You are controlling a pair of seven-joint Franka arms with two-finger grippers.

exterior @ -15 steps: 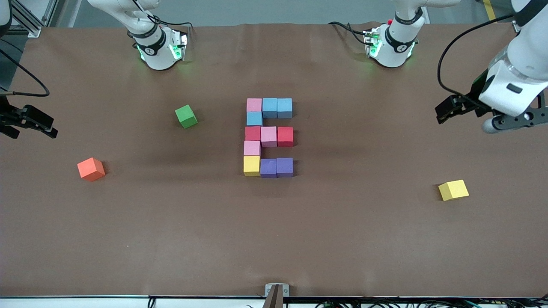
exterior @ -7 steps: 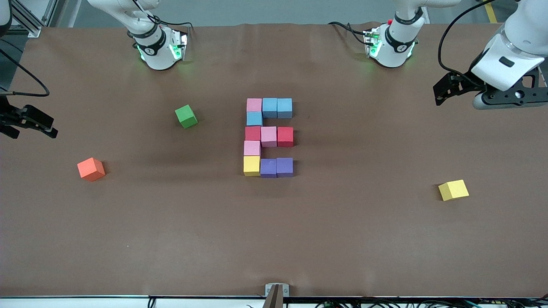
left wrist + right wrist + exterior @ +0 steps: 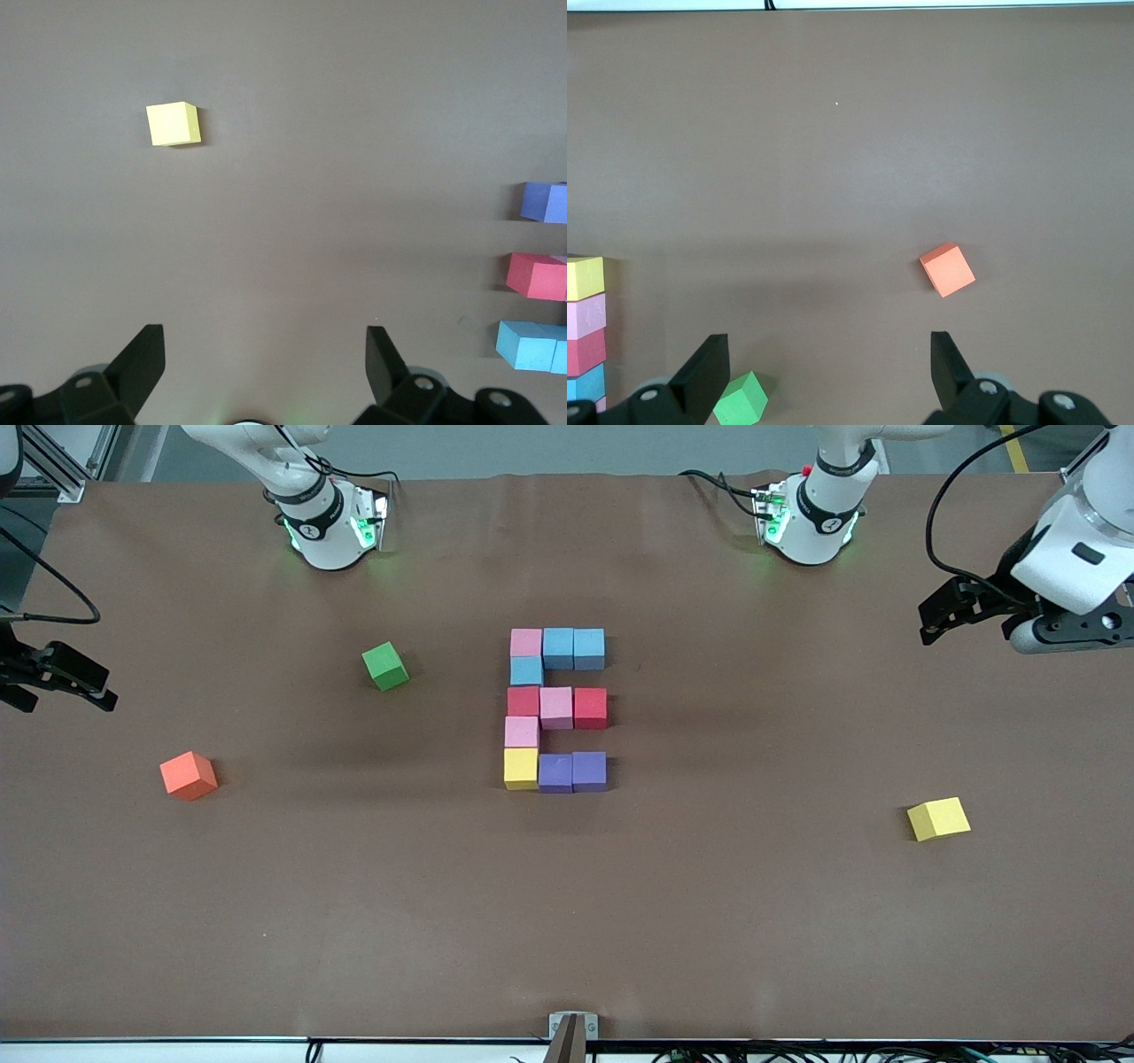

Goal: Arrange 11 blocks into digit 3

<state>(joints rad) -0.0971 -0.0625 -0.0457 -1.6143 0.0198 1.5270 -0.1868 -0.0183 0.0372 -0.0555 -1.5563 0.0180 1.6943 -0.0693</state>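
Note:
The digit 3 (image 3: 556, 707) lies mid-table as three bars of blocks joined by single cubes: pink (image 3: 525, 642) and light blue (image 3: 558, 646) in the bar nearest the bases, red (image 3: 590, 708) and pink in the middle bar, yellow (image 3: 521, 768) and purple (image 3: 555, 772) in the bar nearest the camera. My left gripper (image 3: 941, 615) hangs open and empty over the left arm's end of the table; its wrist view shows the open left gripper (image 3: 264, 354). My right gripper (image 3: 69, 691) hovers open and empty at the right arm's end, as the right gripper (image 3: 830, 363) also appears in its wrist view.
A loose yellow cube (image 3: 938, 818) lies toward the left arm's end, nearer the camera than the figure. A green cube (image 3: 384, 665) and an orange cube (image 3: 188, 775) lie toward the right arm's end. Both bases stand at the table's back edge.
My left gripper has drawn back toward the left arm's end of the table and toward the bases. The right arm and all cubes have stayed still.

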